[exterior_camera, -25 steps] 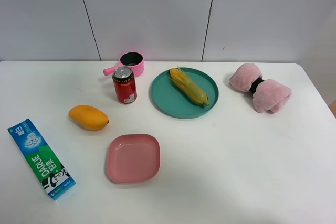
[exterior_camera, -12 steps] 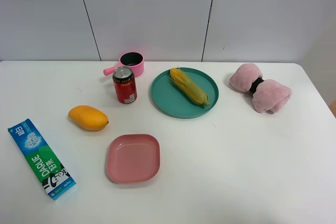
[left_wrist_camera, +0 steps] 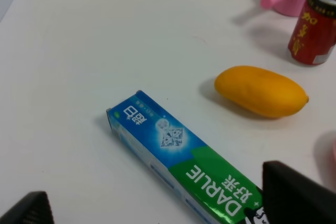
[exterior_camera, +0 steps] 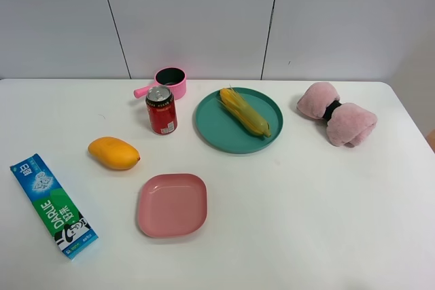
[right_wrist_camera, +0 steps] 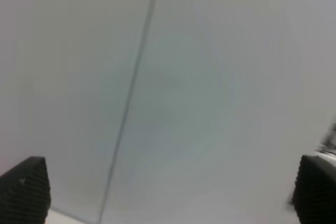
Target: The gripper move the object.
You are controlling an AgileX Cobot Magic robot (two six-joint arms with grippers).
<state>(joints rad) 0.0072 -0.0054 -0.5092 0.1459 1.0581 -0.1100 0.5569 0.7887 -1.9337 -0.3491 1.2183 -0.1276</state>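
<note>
Mango [exterior_camera: 113, 153] untouched; left end effector [left_wrist_camera: 157, 208] apparently wide open

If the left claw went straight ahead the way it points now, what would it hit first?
Probably the toothpaste box, lying just ahead of the left claw between its open tips, nearer than the mango; depth is hard to judge.

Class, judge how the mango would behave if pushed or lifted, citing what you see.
The mango is oval and rounded, lying on its side on the flat table, so a push would probably roll or spin it. Its smooth skin may slip when gripped.
</note>
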